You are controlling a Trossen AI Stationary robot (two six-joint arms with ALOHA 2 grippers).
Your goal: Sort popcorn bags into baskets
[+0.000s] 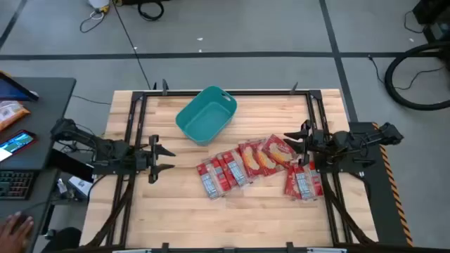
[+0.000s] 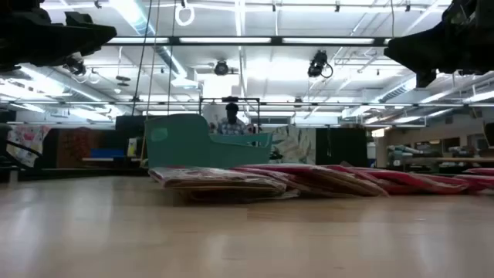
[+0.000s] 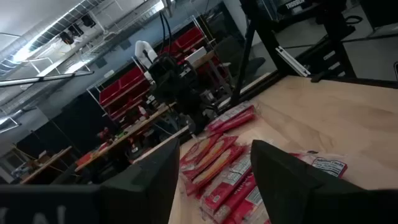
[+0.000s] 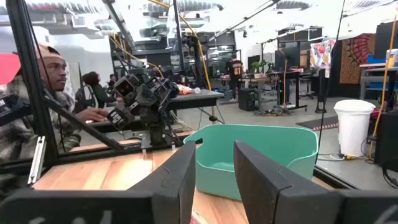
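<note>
Several red popcorn bags [image 1: 246, 163] lie overlapping in a row across the middle of the table, with more [image 1: 304, 183] at the right edge; they show in the left wrist view [image 3: 217, 165] and the low view [image 2: 324, 179]. The teal basket [image 1: 205, 114] stands at the far middle, empty in the right wrist view [image 4: 258, 155]. My left gripper [image 1: 166, 159] is open and empty, left of the bags, above the table. My right gripper [image 1: 288, 140] is open and empty, over the right end of the row.
Black frame rails [image 1: 133, 140] run along the table's left, right and far sides. A desk with a keyboard and a phone [image 1: 17, 144] stands left of the table, and a person's hand [image 1: 15, 228] shows at the near left. Bare wood lies near the front edge.
</note>
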